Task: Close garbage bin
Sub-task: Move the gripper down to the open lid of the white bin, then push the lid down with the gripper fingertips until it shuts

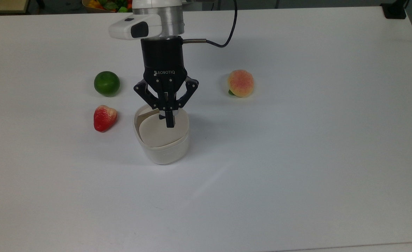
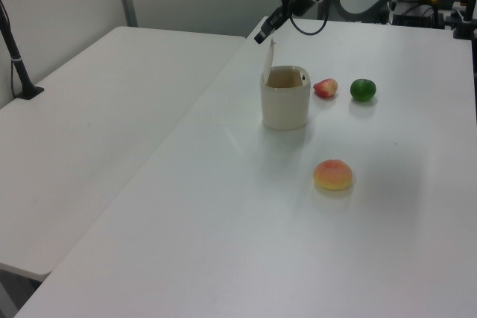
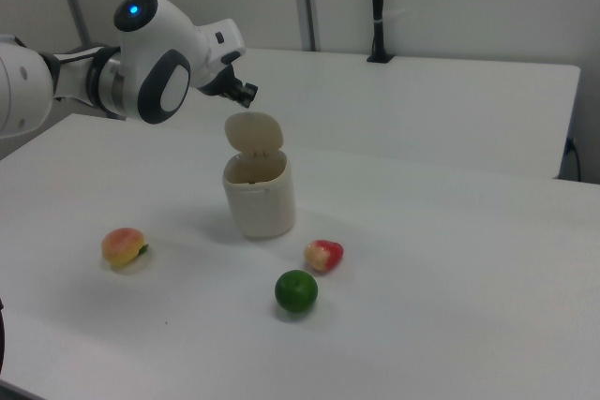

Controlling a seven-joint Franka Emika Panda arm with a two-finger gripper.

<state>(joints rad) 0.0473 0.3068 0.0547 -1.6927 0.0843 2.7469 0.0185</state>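
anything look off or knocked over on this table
Nothing spilled, toppled or damaged. The garbage bin stands upright with its lid raised on the hinge, the gripper just above the lid. The lime, strawberry and peach lie loose on the table around the bin, none touching it.

One garbage bin (image 1: 162, 147), one lime (image 1: 107, 83), one strawberry (image 1: 104, 117) and one peach (image 1: 240, 83) are sitting on a white table (image 1: 297, 157), with one gripper (image 1: 170, 123) hanging over them.

gripper (image 1: 170, 123) covering lid's black tab
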